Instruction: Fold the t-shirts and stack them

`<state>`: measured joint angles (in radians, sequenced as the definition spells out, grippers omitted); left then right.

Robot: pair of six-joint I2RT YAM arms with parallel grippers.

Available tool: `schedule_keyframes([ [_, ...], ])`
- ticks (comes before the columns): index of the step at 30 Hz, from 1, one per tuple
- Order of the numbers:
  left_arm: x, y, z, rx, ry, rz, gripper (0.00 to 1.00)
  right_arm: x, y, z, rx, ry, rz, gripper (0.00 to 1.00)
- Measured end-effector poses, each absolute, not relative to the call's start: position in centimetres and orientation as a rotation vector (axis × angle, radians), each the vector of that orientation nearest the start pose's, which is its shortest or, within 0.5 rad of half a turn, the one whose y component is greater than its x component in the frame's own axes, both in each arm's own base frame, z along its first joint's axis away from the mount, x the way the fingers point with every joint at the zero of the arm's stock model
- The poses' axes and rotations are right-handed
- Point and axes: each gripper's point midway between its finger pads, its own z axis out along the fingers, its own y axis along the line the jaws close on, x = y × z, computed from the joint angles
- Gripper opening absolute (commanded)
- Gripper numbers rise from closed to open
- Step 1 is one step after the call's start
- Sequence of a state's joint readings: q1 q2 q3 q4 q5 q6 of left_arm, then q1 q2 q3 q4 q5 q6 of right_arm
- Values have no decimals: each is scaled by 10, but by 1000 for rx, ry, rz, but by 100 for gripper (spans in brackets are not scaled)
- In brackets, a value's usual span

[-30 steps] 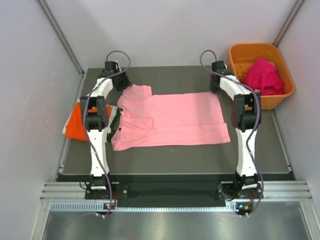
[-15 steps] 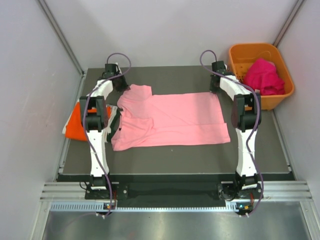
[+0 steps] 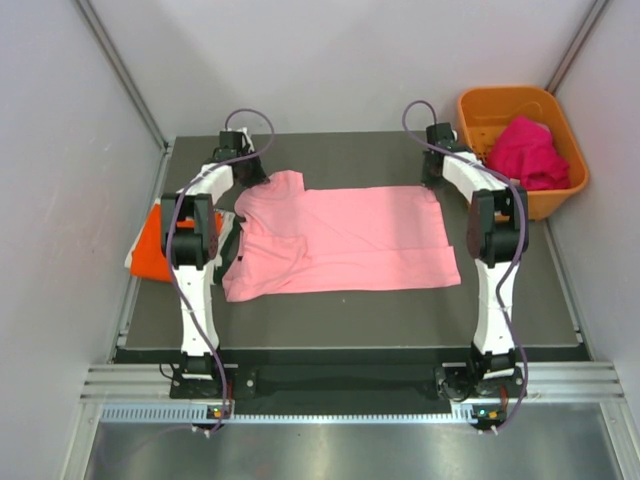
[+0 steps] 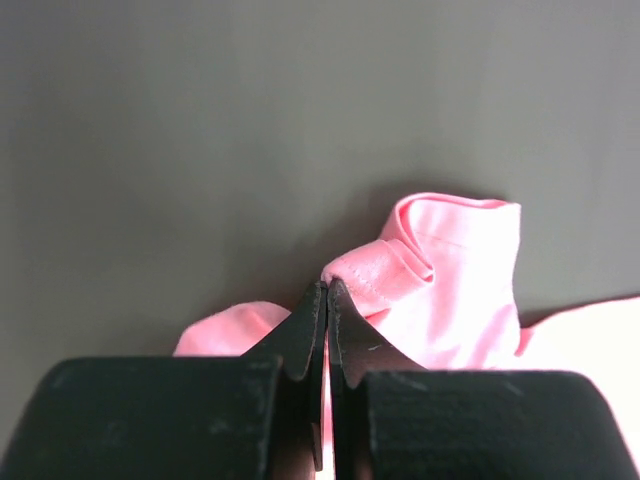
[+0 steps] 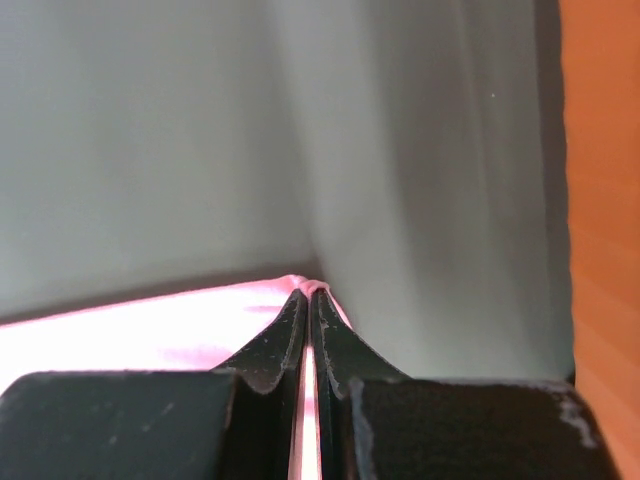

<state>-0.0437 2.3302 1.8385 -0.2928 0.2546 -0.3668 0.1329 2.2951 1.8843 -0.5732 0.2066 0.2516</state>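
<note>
Since the dark table (image 3: 340, 320) carries the pink t-shirt (image 3: 340, 235) across its middle with the near side already folded in, sleeves to the left and hem to the right, we judge the step in hand to be a further fold, taken from the far edge. Our left gripper (image 4: 327, 290) has its jaws pressed together on a bunched fold of the far-left sleeve. Our right gripper (image 5: 308, 292) is likewise pinched tight on the far-right hem corner.

To do this well, we would raise both corners together and level, keeping the far edge taut between them. We would then carry it toward the near edge and let go only once cloth lies on cloth. The near-left part is rumpled and may want smoothing.

Counting down by size, we see:
- one table
- two arms
- one orange basket (image 3: 563, 196) at the far right
- one pink shirt
- one orange t-shirt (image 3: 150, 250) at the left edge
- a magenta heap (image 3: 525, 150) in the basket, though we cannot tell how many shirts it holds
</note>
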Motion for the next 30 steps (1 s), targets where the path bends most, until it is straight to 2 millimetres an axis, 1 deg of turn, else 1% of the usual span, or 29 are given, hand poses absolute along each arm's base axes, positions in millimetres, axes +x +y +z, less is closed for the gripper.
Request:
schedule_keyframes([
  [4,584,-87,55,-236,2343,-497,0,546,47,48,234,2504,-95,0],
  [9,583,-86,74,-221,2306,-484,0,546,46,60,243,2484,-70,0],
  [12,583,-84,86,-211,2280,-472,0,542,45,66,254,2480,-54,0],
  [19,577,-83,105,-201,2248,-452,0,533,42,70,267,2486,-33,0],
  [25,566,-82,121,-188,2231,-426,0,525,44,75,261,2487,-13,0],
  [30,554,-80,140,-174,2204,-402,0,515,44,80,258,2492,-5,0],
])
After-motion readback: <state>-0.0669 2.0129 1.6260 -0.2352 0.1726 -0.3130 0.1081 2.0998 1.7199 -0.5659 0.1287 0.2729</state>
